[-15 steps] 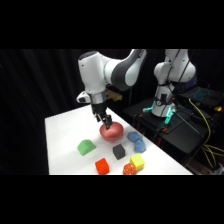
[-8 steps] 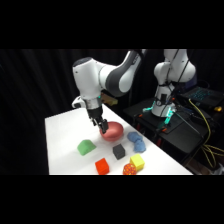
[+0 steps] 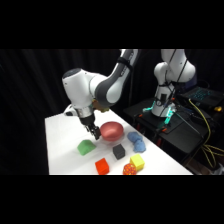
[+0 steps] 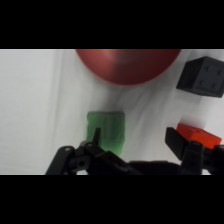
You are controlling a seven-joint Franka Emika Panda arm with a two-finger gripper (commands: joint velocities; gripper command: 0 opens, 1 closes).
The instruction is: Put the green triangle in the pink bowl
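The task looks barely begun: the green triangle (image 3: 86, 146) lies on the white table (image 3: 62, 150), at about eight o'clock from the pink bowl (image 3: 112, 130), which shows nothing inside. The gripper (image 3: 94, 134) is still well above it and off to one side, fingers spread wide and empty; grasp, lift and drop remain

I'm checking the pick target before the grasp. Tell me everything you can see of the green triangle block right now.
The small bright green wedge-like block has a smooth, matte look and shows as one solid piece. It lies flat on the white table, untouched, apart from the glossy reddish-pink bowl beside it. In the wrist view it sits just below the bowl's rim, with one finger of the hand in front of it; the hand is not holding it.
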